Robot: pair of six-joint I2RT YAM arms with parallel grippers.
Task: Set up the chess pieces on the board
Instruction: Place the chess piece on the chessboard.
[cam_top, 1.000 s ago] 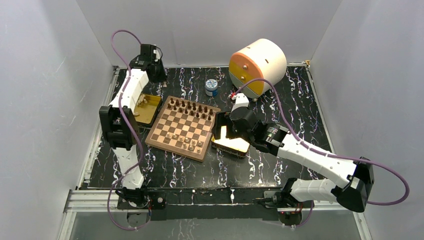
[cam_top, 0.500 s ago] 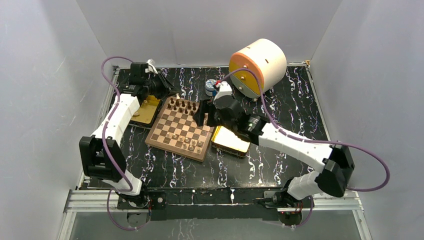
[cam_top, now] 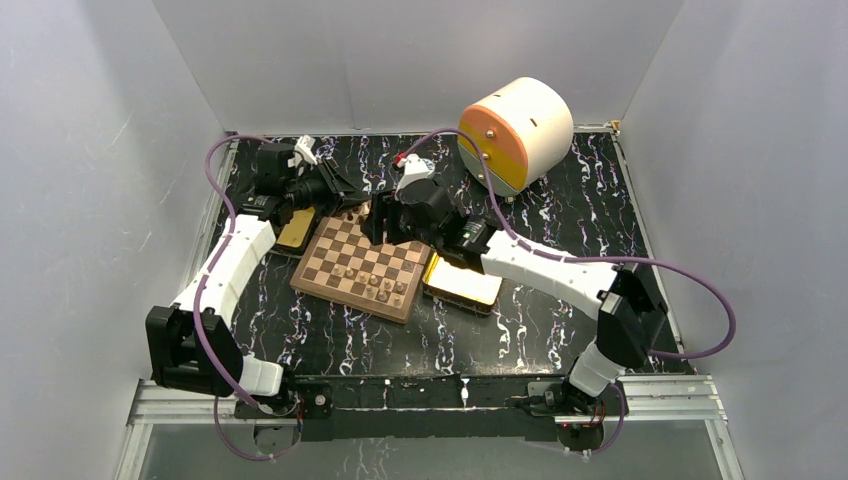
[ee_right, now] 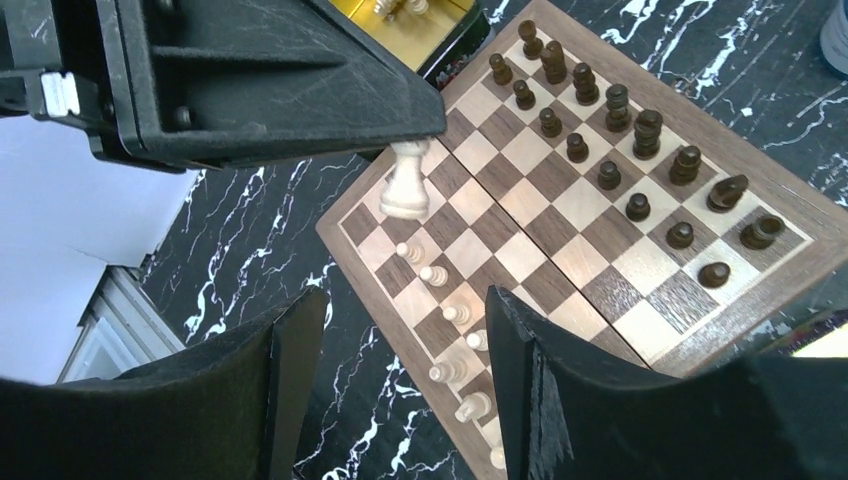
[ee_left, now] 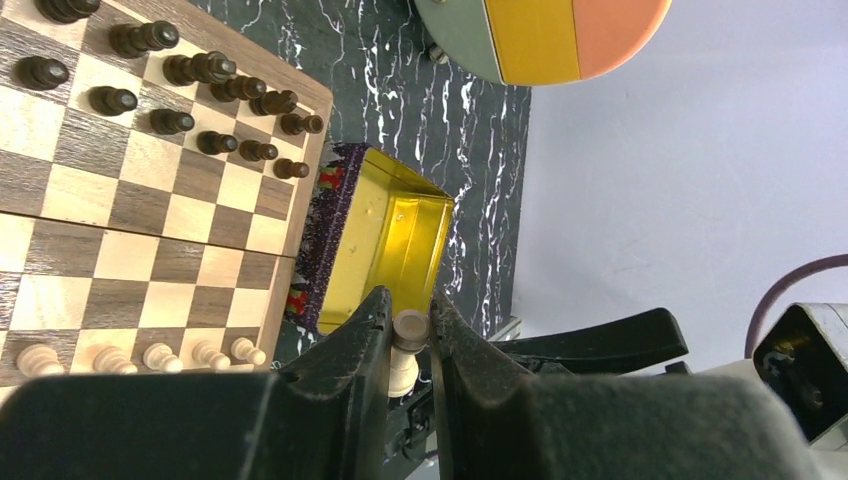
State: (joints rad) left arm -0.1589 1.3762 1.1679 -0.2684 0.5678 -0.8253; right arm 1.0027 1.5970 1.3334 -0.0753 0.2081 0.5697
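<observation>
Left jaws are pinching a pale piece [ee_left: 405,352] by its head, dangling it over the board [ee_right: 560,215] near the pale side. Right jaws sit fairly wide and empty just below. The arms are crowded together, so a bump could drop it or scatter the pawns [ee_right: 433,274]. No readable labels anywhere.

The right pincer [ee_right: 405,300] hangs, jaws apart, above the board [ee_right: 560,250]. The left pincer [ee_right: 400,135] grips a pale piece [ee_right: 405,185] over it; dark pieces [ee_right: 610,175] fill two rows, pale pawns [ee_right: 433,273] line the opposite side.
</observation>
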